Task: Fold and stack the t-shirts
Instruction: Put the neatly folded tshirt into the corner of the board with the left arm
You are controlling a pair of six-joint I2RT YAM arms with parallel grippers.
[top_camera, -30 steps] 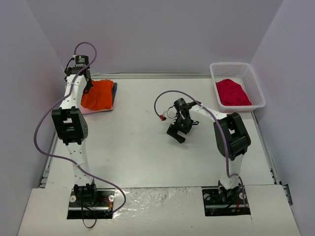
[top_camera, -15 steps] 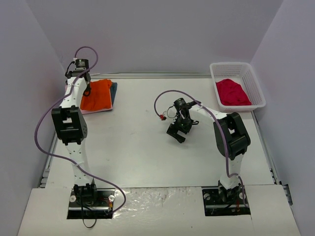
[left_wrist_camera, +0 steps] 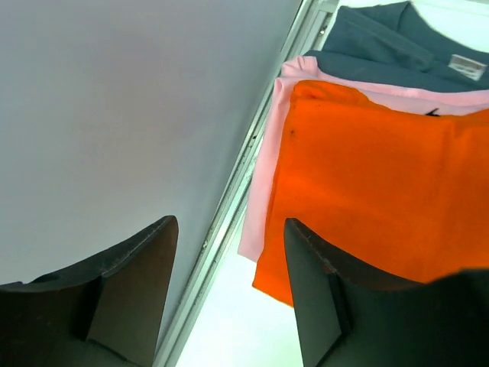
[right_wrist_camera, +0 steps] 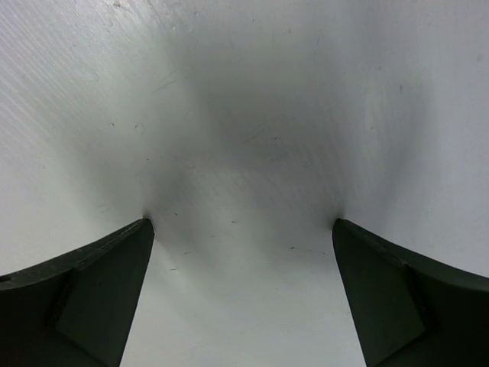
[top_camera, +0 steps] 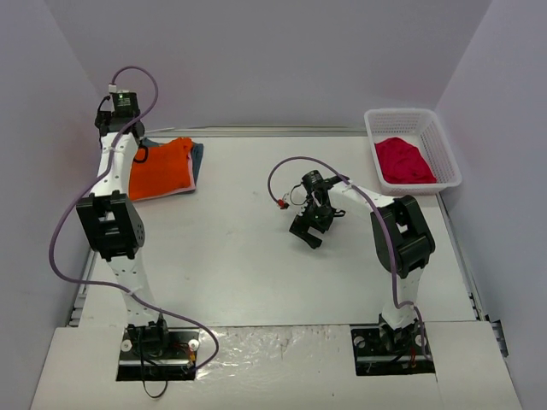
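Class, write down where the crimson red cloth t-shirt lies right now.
In the top external view, the crimson red cloth t-shirt lies bunched inside the white plastic lattice basket, which sits at the far right corner of the table.

Pink t-shirt [left_wrist_camera: 263, 191]: mostly buried under orange t-shirt [left_wrist_camera: 382, 191]; only margins showing.
Blue-grey t-shirt [left_wrist_camera: 382, 42]: largely covered by pink; cut off at top edge of left wrist view.
Label [left_wrist_camera: 466, 66]: print too small to read.
Left end effector [left_wrist_camera: 229, 229]: finger bases cropped at bottom edge; in top view masked by own wrist housing.
Right end effector [right_wrist_camera: 242, 224]: fingers cropped at bottom edge.
Crimson t-shirt [top_camera: 402, 160]: crumpled in basket [top_camera: 444, 145]; underside hidden.
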